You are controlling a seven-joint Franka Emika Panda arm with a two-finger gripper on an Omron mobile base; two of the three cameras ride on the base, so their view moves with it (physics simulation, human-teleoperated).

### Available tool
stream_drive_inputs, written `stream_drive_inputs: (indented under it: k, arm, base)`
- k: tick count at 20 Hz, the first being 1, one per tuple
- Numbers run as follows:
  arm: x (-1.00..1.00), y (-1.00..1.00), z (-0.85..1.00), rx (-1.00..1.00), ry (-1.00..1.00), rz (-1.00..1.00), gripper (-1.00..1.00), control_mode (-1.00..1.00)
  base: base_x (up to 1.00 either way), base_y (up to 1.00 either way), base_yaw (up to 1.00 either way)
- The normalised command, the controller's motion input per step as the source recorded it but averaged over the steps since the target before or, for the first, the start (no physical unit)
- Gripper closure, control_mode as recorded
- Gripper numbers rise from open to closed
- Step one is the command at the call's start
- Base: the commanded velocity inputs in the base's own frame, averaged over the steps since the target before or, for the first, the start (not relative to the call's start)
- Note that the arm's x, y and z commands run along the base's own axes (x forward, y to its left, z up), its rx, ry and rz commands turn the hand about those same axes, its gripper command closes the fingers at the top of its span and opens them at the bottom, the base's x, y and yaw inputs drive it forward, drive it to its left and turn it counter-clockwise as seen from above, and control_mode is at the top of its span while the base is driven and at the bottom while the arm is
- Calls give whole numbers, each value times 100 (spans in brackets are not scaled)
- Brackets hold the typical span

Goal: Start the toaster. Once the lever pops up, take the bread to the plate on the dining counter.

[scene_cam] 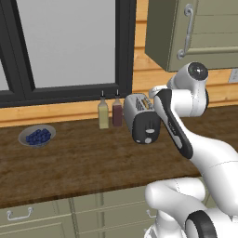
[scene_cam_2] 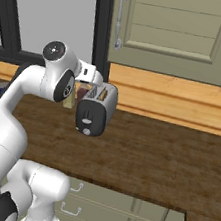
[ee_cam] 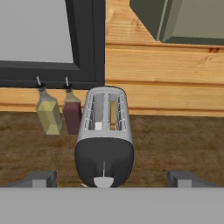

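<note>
Hand view: the pincer [ee_cam: 111,178] is seen with its two dark fingertips [ee_cam: 41,178] spread wide at the lower corners, released and grasping nothing. Between the fingertips, and beyond them, the toaster [ee_cam: 105,135] is framed, its black end panel turned toward the camera. The pale lever [ee_cam: 103,181] is seen low on that panel, at the foot of a thin vertical slot. Two slots are visible in the shiny silver top; a slice of bread [ee_cam: 113,114] stands in the right-hand slot, and a small pale piece shows in the left-hand one.

Just beside the toaster, on its left, two bottles are noted: a dark red bottle [ee_cam: 71,111] nearest, then a yellow-green bottle [ee_cam: 48,111], both upright against the wooden wall boards.

All items are carried on a dark brown wooden worktop [scene_cam: 83,158] over pale drawered cabinets.

Left base view: a grey bowl of blueberries [scene_cam: 37,135] is recorded well apart from the toaster [scene_cam: 144,118], toward the left end of the worktop. A dark-framed window [scene_cam: 65,44] is set behind the bottles, and a pale wall cupboard [scene_cam: 200,32] with a metal handle hangs above the toaster's right.
</note>
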Motion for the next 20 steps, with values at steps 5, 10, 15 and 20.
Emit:
stream_drive_inputs:
  k: [5, 10, 15, 20]
  arm:
    - [0, 0, 0, 0, 0, 0, -100, -100]
    - [0, 0, 0, 0, 0, 0, -100, -100]
    - [0, 0, 0, 0, 0, 0, -100, -100]
    - [0, 0, 0, 0, 0, 0, -100, -100]
  base:
    - [0, 0, 0]
    - [0, 0, 0]
    - [0, 0, 0]
    - [0, 0, 0]
